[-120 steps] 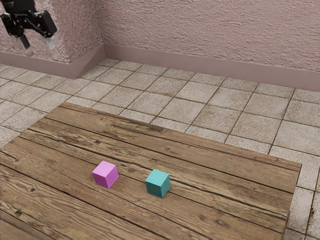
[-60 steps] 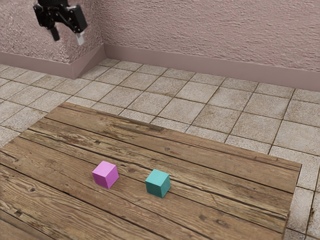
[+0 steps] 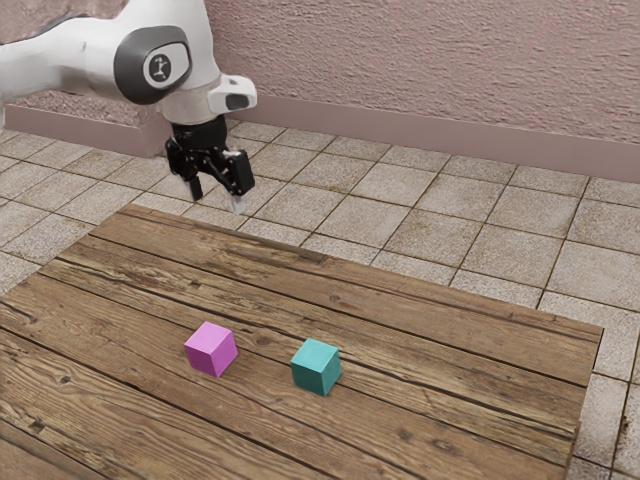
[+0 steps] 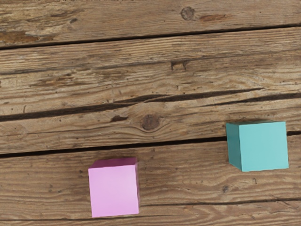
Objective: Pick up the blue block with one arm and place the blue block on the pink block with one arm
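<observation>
Exterior view first, from its left side. The white arm (image 3: 90, 55) comes in from the exterior view's left and bends down. At its end are the black fingers (image 3: 237, 196). They point down and stand apart, wide open, with nothing between them. They hold nothing. They hang in the air over the far edge of the wooden tabletop (image 3: 450, 400), high above the wood.

Next comes the pink block (image 3: 211, 349). It sits flat on the tabletop, low down and well apart from the fingers, on the near side of them. A little more to the exterior view's right sits the blue block (image 3: 316, 366). It is flat on the wood too, near the pink block but not touching it. It is the one farther from the fingers.

In the wrist view, the hand's camera looks down on the tabletop (image 4: 141, 70). The pink block (image 4: 114, 187) and the blue block (image 4: 258, 146) both show, with bare wood between them. Neither one is right under the fingers.

So the job has hardly begun, I think. The blue block has not been picked up, and nothing rests on the pink block. What is left is almost all of it. The fingers need to go down to the blue block, close on it from two sides, lift it, carry it over the pink block, and set it on top.
</observation>
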Available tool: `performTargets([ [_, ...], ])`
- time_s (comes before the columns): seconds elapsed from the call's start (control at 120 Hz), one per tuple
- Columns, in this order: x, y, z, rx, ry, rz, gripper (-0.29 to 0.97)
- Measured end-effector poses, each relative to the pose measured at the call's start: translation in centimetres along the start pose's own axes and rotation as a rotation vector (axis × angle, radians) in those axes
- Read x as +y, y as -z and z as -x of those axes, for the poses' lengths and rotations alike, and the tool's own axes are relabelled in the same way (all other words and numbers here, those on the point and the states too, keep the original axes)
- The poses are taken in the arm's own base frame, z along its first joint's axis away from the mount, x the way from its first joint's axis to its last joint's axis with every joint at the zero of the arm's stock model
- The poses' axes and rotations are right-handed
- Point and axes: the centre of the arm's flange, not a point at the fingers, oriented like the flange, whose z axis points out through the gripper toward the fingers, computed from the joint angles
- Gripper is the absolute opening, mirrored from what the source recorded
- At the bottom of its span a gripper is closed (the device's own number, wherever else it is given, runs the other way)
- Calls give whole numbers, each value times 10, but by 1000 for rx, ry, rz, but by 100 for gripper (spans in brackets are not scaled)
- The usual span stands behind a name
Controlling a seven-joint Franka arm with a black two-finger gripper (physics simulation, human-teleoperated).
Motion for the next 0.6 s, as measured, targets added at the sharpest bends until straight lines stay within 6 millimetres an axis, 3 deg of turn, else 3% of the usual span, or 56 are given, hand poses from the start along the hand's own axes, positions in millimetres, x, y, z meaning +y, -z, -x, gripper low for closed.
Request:
performTargets([
  [0.217,12,-85,-10,29,20,8,66],
  [0.408,50,-106,-17,80,-9,30,66],
  [0.6,77,-147,-12,61,-30,33,66],
])
